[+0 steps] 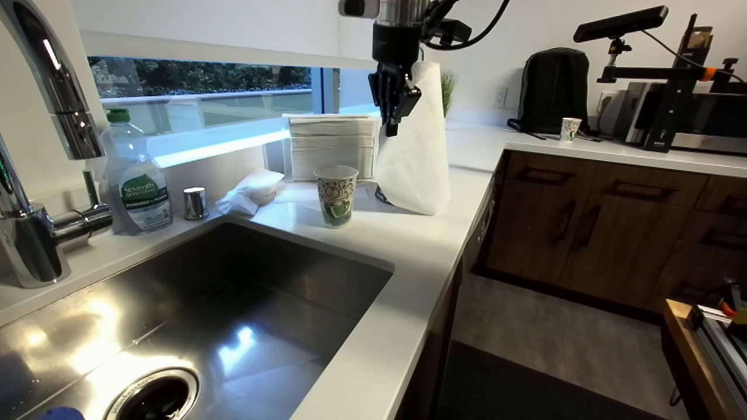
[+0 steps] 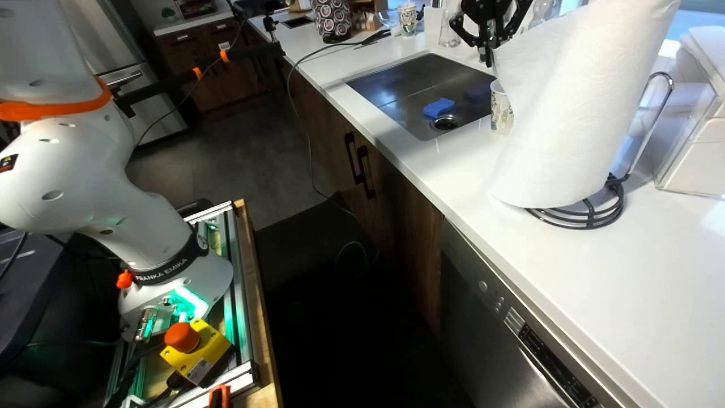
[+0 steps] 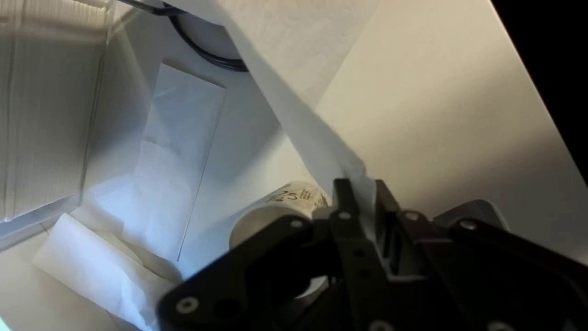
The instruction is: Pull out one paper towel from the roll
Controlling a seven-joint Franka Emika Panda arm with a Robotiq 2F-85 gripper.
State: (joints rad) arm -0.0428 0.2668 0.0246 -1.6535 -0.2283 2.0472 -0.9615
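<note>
Black jointed pincer point(image 3: 364, 193) holds thin white paper towel point(image 3: 314, 133) over white tabletop point(image 2: 623, 283)

The pincer is narrowed, pinching part of the paper towel between its fingertips point(image 3: 343, 197), and the sheet slants away to the tall white cylindrical roll point(image 2: 589, 102). That roll stands on a black wire holder point(image 2: 590, 218) with a coiled round base. Near it on the tabletop, a white paper cup point(image 1: 337, 198) printed with brown swirls and a green motif stands upright, just beside the corner of a rectangular stainless-steel sink point(image 1: 327, 274). A blue sponge point(image 2: 439, 107) lies by the sink's round drain point(image 2: 446, 123).

A clear plastic box point(image 2: 688, 164) holding folded white paper sheets point(image 1: 332, 151) stands near the roll, and a crumpled white paper wad point(image 1: 251, 192) lies near the box. Past it stand a clear plastic soap bottle point(image 1: 143, 195) with a green cap and a curved chrome tap point(image 1: 79, 134). Behind them runs a low, wide glass window point(image 1: 227, 119).

Farther off, the tabletop turns a corner and carries a black backpack point(image 1: 554, 87). Dark brown wooden cabinets point(image 1: 537, 221) stand beneath, with a silver metal dishwasher point(image 2: 493, 340) set among them. Across the grey floor point(image 1: 525, 315), a wood-edged stand point(image 2: 262, 340), apart from the tabletop, carries the white robot arm point(image 2: 85, 164).
</note>
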